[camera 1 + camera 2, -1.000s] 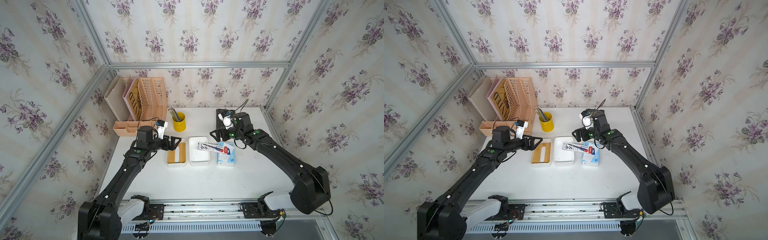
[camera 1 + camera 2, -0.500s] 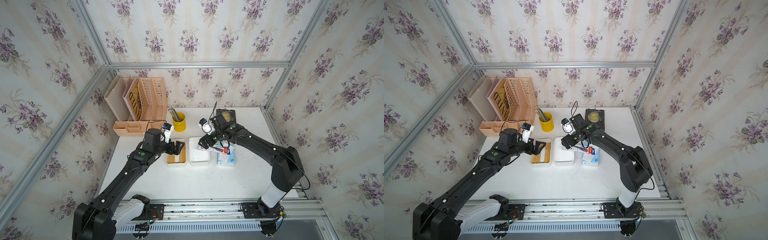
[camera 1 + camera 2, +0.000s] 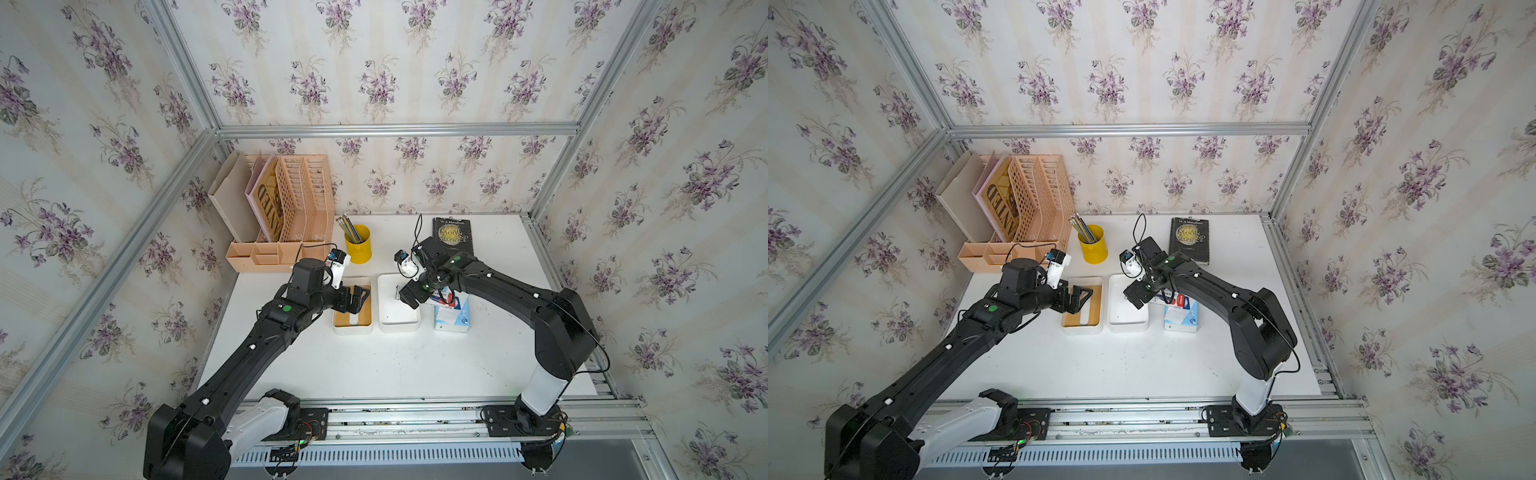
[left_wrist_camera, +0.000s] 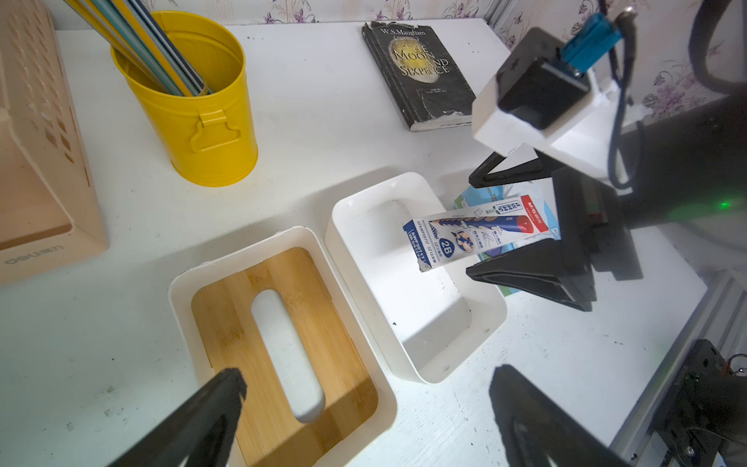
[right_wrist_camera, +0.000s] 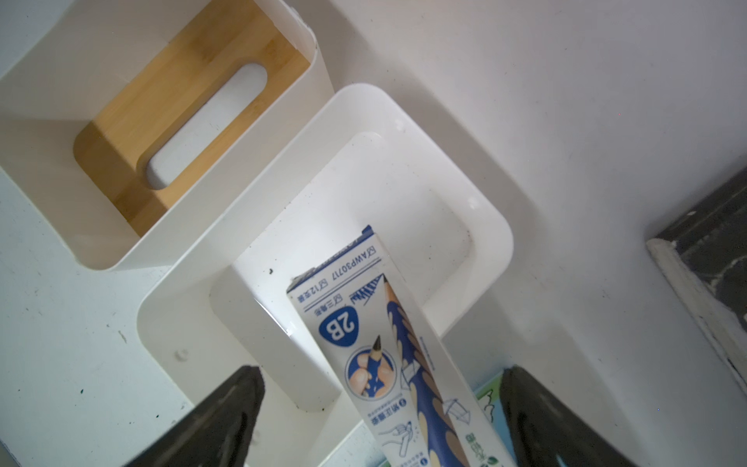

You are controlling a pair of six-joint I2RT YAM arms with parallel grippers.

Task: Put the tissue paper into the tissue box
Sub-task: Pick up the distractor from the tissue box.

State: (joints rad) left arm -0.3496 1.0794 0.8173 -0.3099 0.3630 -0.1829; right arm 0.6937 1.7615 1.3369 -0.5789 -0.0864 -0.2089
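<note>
Both arms over the box row; tissue paper outside the tissue box.
Left fingers (image 4: 202,420) spread, holding nothing, above the bamboo lid (image 3: 345,320) on the bench (image 3: 374,365). Tissue box (image 3: 395,316) stands open between lid and tissue paper (image 3: 453,319), pack just beside it. Right fingers (image 5: 226,416) spread, flanking a pencil carton (image 4: 477,234) that lies across the pack and overhangs the box. Behind: yellow cup (image 3: 358,246), book (image 3: 453,237), organizer (image 3: 291,199).

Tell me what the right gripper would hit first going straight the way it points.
Likely the pencil carton, lying between the open jaws of the right gripper; past it, the tissue box. Depth is unclear.
</note>
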